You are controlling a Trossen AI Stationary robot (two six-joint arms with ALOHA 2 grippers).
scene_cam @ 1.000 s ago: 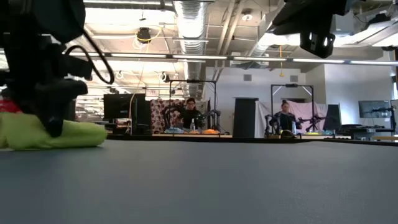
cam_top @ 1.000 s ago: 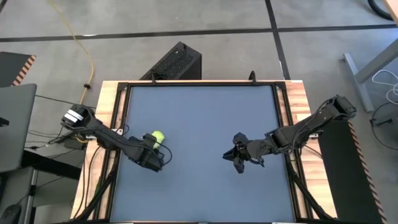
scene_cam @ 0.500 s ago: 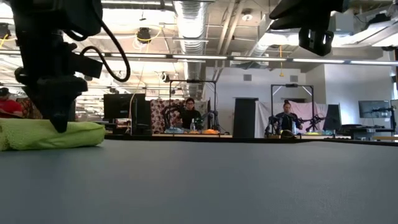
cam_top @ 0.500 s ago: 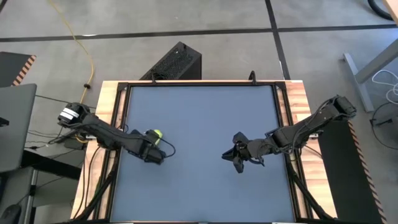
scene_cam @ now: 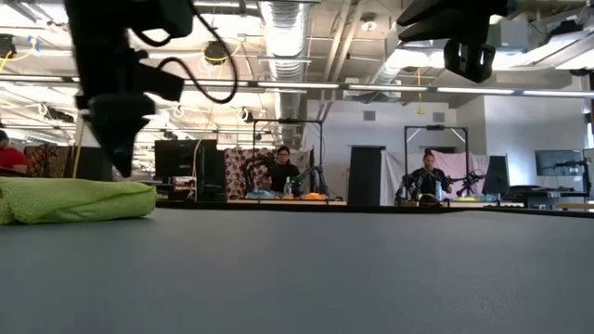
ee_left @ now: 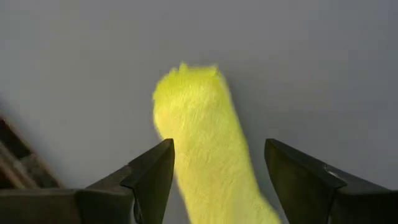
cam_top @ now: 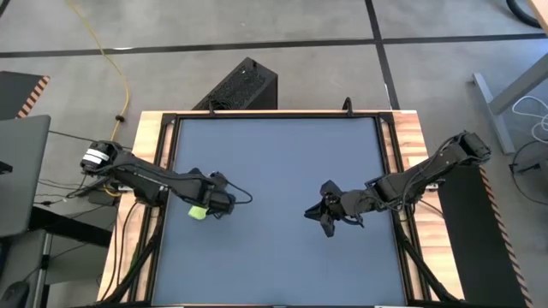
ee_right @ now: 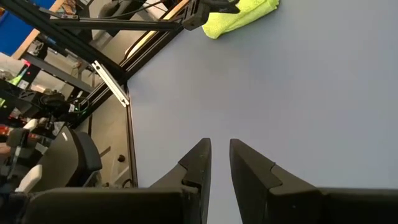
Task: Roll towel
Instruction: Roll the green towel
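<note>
Release had just happened: the left pincer, its fingers spread, had lifted off the small rolled lime-green cloth towel lying near the dark blue-grey surface's left edge, suggesting the roll was done, while the right pincer hung nearly closed, well apart.

towel cut off at the low view's left edge

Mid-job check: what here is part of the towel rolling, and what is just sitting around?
Part of the job:
- towel, rolled up on the mat
- left gripper, open, above the towel
- right gripper, waiting mid-mat, apart from the towel

Just around:
- table mat
- black box on the floor
- people in the room behind
</note>
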